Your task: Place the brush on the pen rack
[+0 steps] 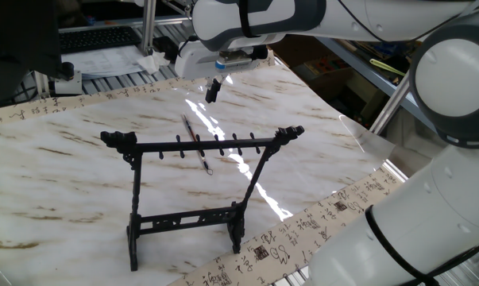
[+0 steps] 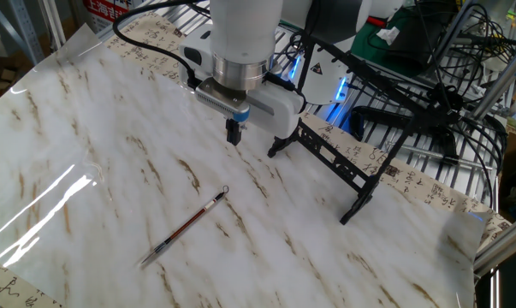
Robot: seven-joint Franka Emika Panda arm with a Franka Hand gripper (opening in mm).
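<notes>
Underneath, marbled tabletop [image 2: 112, 128], calligraphy-paper border [image 1: 303, 230].

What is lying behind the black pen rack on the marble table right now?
The thin reddish-brown brush lies flat on the marble tabletop behind the black pen rack. The rack's top bar crosses and hides part of its shaft. Its pegs look bare.

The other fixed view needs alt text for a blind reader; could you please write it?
A thin brush lies flat on the marble table, untouched. The pincer hangs above it, empty, fingers together, with the black pen rack standing beyond.
</notes>
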